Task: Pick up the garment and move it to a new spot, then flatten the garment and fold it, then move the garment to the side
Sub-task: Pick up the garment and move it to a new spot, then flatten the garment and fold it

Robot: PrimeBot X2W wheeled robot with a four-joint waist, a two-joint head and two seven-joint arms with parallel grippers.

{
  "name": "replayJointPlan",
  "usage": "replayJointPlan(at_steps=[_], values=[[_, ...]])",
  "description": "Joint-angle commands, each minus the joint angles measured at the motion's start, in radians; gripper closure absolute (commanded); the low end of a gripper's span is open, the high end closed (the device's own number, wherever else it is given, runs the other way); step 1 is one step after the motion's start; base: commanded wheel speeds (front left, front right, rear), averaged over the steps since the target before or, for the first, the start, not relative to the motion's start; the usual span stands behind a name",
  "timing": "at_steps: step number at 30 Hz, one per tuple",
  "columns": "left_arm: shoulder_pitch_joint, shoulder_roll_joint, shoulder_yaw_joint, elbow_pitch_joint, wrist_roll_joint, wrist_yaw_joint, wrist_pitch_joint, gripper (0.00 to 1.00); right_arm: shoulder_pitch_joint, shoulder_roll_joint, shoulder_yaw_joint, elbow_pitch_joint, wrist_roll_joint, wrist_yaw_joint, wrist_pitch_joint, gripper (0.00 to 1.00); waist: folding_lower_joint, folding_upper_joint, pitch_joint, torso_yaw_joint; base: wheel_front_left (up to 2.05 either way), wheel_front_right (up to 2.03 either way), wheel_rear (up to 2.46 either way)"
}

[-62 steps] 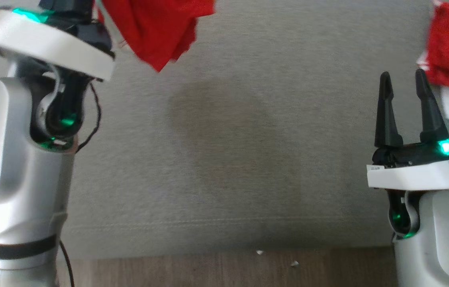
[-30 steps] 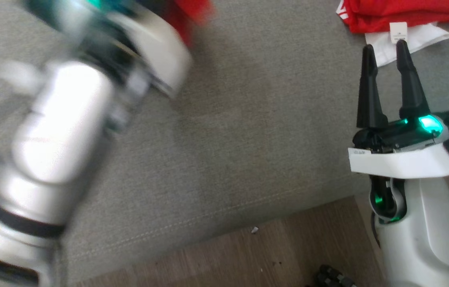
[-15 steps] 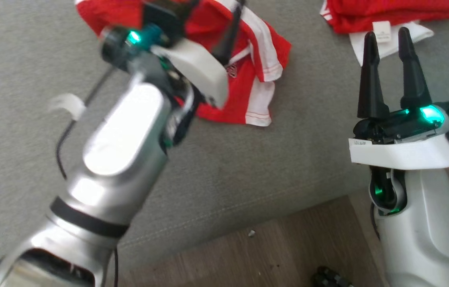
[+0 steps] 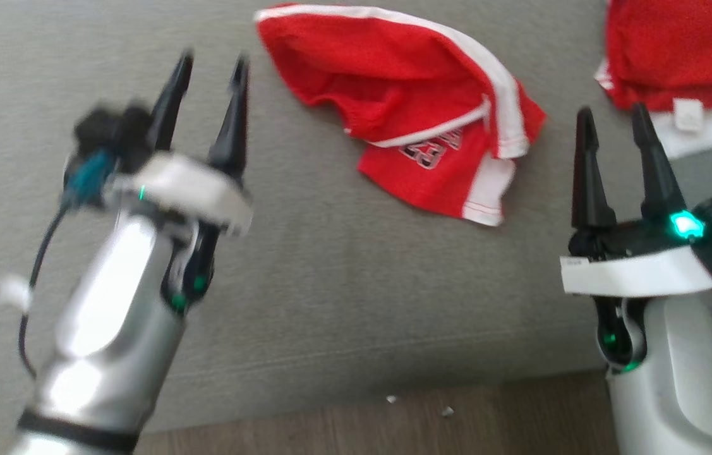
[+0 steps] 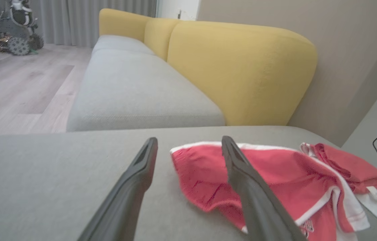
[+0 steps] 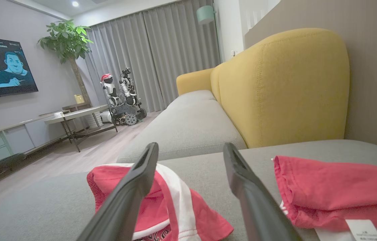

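Head view: red shorts (image 4: 412,107) lie crumpled on the grey sofa cushion (image 4: 330,284), ahead of and between my two claws. Left claw (image 4: 213,60) and right claw (image 4: 610,112) both gape, empty. The shorts slant from far-left to near-right, so I judge each arm has one end close.

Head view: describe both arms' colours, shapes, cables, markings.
The left forearm and right forearm are silver, each topped by a white collar and black base with a green light. The left gripper and right gripper have two long tapered black fingers. A black cable loops beside the black-banded left forearm.
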Motion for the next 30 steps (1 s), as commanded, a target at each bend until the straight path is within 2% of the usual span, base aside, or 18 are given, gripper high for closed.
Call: replayJointPlan(at_steps=[1, 7, 13, 17, 24, 30], values=[[0.008, 0.037, 0.049, -0.044, -0.009, -0.004, -0.015, 0.0, 0.014, 0.007, 0.014, -0.023, -0.014, 0.003, -0.007, 0.0, 0.0, -0.0001, -0.043, 0.057, 0.0, 0.0, 0.0], [0.167, 0.041, 0.098, -0.093, -0.026, -0.029, -0.035, 0.0, 0.059, 0.007, -0.02, -0.003, -0.052, 0.003, -0.007, 0.0, 0.0, -0.0001, -0.073, 0.121, 0.0, 0.0, 0.0], [0.27, -0.019, 0.195, -0.157, -0.012, -0.041, -0.036, 0.0, 0.068, 0.007, -0.022, 0.006, -0.059, 0.003, -0.005, 0.0, 0.0, -0.0001, -0.086, 0.133, 0.0, 0.0, 0.0], [0.296, -0.046, 0.239, -0.16, 0.005, -0.062, -0.036, 0.0, 0.061, 0.007, -0.009, 0.011, -0.052, 0.003, -0.005, 0.0, 0.0, -0.0001, -0.088, 0.119, 0.0, 0.0, 0.0], [0.279, -0.054, 0.281, -0.127, 0.007, -0.092, -0.03, 0.0, 0.05, 0.007, 0.02, 0.013, -0.038, 0.003, -0.005, 0.0, 0.0, -0.0001, -0.066, 0.07, 0.0, 0.0, 0.0], [0.208, -0.025, 0.288, -0.111, -0.003, -0.101, 0.018, 0.0, 0.031, 0.007, 0.029, 0.009, -0.022, 0.003, -0.006, 0.0, 0.0, -0.0001, -0.04, 0.027, 0.0, 0.0, 0.0]])
